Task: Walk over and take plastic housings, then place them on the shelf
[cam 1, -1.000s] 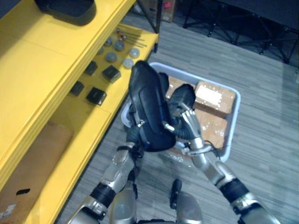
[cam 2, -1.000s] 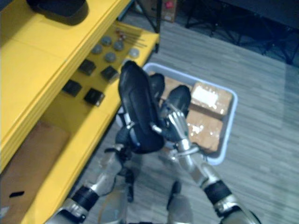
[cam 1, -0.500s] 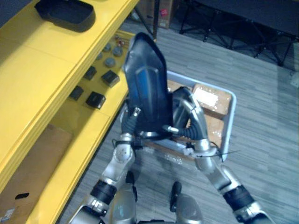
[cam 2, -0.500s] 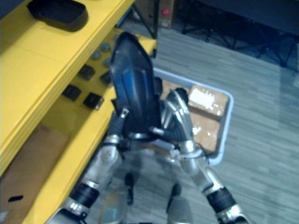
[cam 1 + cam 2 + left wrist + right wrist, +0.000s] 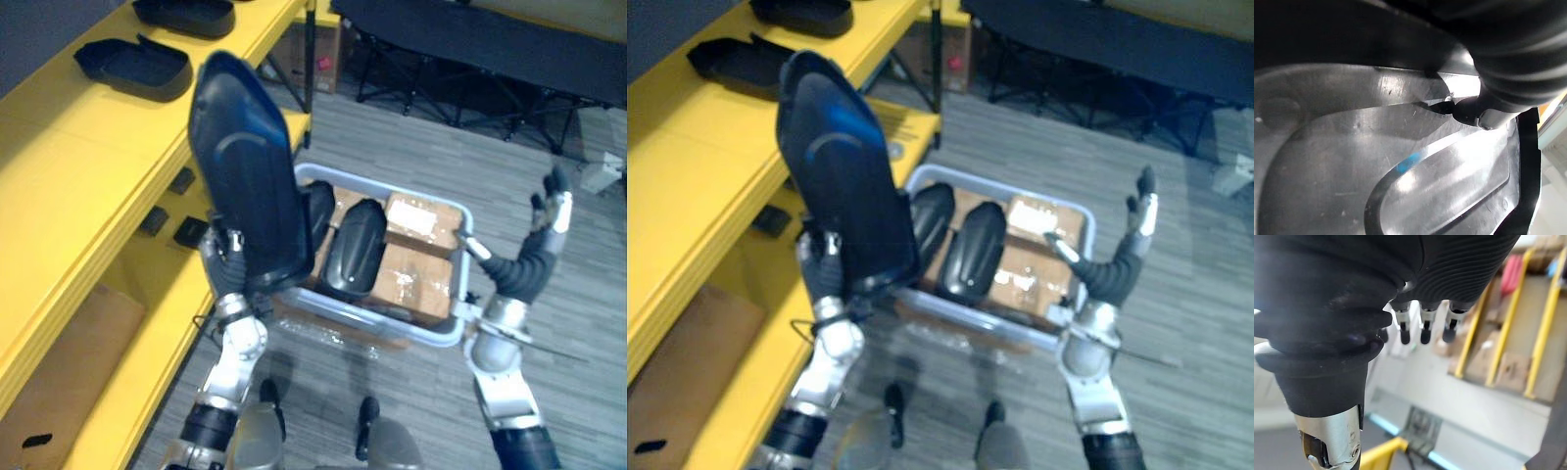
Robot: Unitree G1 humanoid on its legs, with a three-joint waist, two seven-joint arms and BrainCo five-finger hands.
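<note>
Plastic housing (image 5: 245, 186) sits directly above the left hand (image 5: 227, 269), whose fingers curl round its lower end. The right hand (image 5: 549, 211) is well apart, raised, fingers straight. One is held. Two spare housings (image 5: 353, 250) lie side by side in the bin (image 5: 460, 323) between the hands. Two shelved housings (image 5: 132, 67) rest on the yellow shelf (image 5: 78, 196) beyond the left hand. The held one stands upright, long axis near vertical, rounded end up.

Raised housing (image 5: 245, 176) hides part of one crate housing (image 5: 321, 206); lower-shelf parts (image 5: 186, 232) partly hidden, too small to identify.
</note>
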